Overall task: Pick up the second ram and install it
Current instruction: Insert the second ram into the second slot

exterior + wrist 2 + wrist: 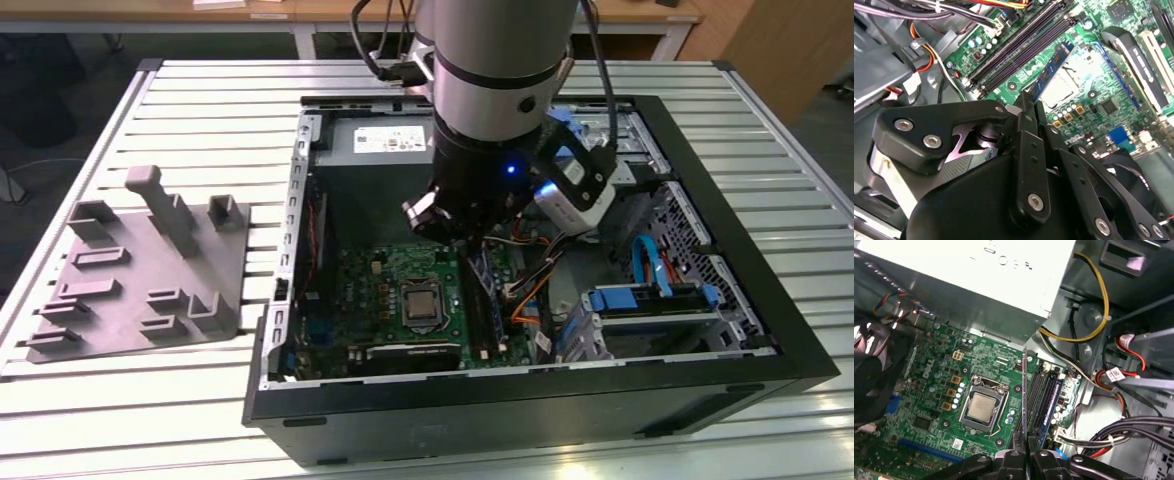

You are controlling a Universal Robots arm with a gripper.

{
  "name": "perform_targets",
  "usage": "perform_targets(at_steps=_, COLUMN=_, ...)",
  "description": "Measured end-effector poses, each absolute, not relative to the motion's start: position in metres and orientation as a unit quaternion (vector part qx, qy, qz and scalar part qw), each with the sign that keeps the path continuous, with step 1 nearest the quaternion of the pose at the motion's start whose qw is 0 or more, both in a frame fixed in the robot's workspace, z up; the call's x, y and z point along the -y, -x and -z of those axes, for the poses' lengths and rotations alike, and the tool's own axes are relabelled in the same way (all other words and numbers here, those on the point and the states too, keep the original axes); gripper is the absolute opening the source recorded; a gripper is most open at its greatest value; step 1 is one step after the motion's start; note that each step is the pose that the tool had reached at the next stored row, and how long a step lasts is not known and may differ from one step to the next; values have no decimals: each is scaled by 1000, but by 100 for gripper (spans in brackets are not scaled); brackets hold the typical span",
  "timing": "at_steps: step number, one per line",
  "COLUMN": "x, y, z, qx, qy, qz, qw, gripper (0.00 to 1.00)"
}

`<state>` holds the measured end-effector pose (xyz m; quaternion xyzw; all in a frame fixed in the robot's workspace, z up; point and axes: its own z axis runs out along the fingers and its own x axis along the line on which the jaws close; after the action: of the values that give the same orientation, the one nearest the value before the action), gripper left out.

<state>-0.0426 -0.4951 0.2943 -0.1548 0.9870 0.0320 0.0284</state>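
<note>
pincer (1025, 451), thin second ram (1025, 390) clamped (edge-on)

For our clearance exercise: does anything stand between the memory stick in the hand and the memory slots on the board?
Nothing visible does. The hand holds the second ram edge-on over the motherboard, close beside the memory slots, with only open space between. The cables lie to the slots' far side, not across them.

We're looking at a white slatted desk (134, 425): grey moulded tray (134, 290) toward the exterior view's left, open computer case (534, 405) just beside it.
</note>
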Motion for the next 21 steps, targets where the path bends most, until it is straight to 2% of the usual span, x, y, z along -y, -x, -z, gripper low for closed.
perform_targets(at_steps=21, x=495, y=43, z=-294, qx=-999, qy=31, qz=-28, qw=32, gripper=14)
